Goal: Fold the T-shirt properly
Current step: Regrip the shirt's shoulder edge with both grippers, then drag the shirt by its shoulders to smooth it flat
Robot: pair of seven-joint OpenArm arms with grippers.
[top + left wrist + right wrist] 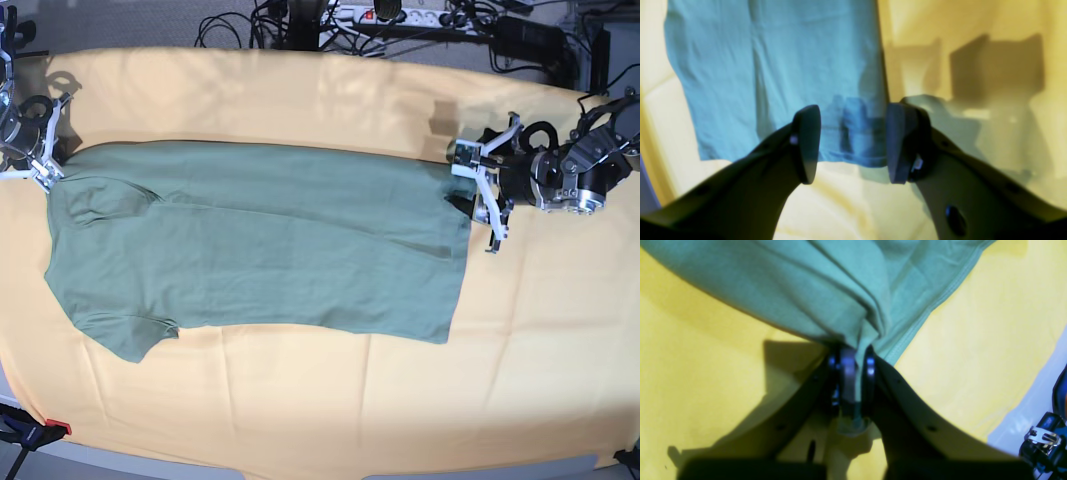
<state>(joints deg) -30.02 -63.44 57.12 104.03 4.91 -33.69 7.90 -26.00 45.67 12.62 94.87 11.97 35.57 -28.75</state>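
The sage-green T-shirt (260,240) lies folded lengthwise on the yellow-orange cloth (300,400), with its sleeves at the left of the base view and its hem at the right. My right gripper (44,170) is at the shirt's far left corner. In the right wrist view that gripper (855,373) is shut on a bunched fold of the T-shirt (826,283). My left gripper (478,198) hovers open over the hem's far right corner. The left wrist view shows its fingers (806,143) half open above the hem edge of the T-shirt (773,73), touching nothing.
Cables and a power strip (400,15) lie behind the table. A clamp (40,430) sits at the front left corner. A blue and metal fitting (1045,436) shows past the cloth's edge in the right wrist view.
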